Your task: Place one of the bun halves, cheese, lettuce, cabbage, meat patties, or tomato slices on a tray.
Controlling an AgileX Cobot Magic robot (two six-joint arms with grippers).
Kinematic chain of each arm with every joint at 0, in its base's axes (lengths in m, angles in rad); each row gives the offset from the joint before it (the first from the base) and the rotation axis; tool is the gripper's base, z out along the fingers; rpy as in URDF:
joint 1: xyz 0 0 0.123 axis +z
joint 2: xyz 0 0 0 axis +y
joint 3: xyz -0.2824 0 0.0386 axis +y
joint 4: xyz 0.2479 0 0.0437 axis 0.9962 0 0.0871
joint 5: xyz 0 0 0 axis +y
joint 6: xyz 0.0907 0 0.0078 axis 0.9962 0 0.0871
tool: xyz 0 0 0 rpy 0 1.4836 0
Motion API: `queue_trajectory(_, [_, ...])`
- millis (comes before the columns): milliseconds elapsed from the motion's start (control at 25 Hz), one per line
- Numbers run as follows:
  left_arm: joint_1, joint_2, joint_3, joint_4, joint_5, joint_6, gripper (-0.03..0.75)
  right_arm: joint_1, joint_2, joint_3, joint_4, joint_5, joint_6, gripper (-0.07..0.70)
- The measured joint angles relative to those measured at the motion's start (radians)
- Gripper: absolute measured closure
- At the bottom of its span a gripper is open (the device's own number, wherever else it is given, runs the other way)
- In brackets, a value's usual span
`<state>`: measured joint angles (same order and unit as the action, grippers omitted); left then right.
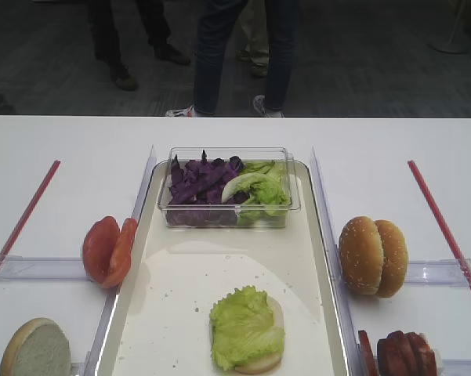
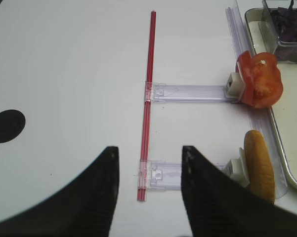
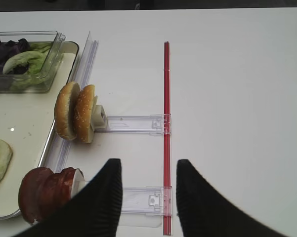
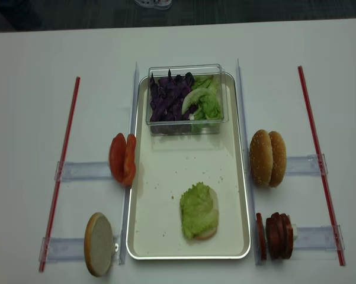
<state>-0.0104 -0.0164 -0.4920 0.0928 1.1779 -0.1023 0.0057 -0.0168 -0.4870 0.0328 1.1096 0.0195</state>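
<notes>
The tray [image 4: 166, 177] lies lengthwise mid-desk [image 4: 29, 71], clear rails along both long edges. Its middle stretch is bare; a clear tub [image 4: 186, 70] of purple cabbage [image 4: 166, 100] and lettuce [image 4: 210, 103] fills the far end, and a bun half [image 4: 209, 204] topped with a lettuce leaf [image 4: 196, 210] lies near the front. Left of the tray stand tomato slices [image 4: 122, 158] and one bun half [image 4: 99, 244]; right of it two bun halves [image 4: 268, 158] and meat patties [image 4: 275, 234]. Red strips [image 4: 62, 160] edge open desk outside. The left pincer [image 2: 148, 163] and right pincer [image 3: 149, 173] are both spread, holding nothing, held back from the outer brackets.
</notes>
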Motion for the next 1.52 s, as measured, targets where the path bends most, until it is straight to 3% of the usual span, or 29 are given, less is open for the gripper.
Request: queue_trajectory(1520, [0.000,0.000,0.000,0.000,0.000,0.000,0.428,0.000,0.000,0.000,0.000,0.002,0.000,0.327])
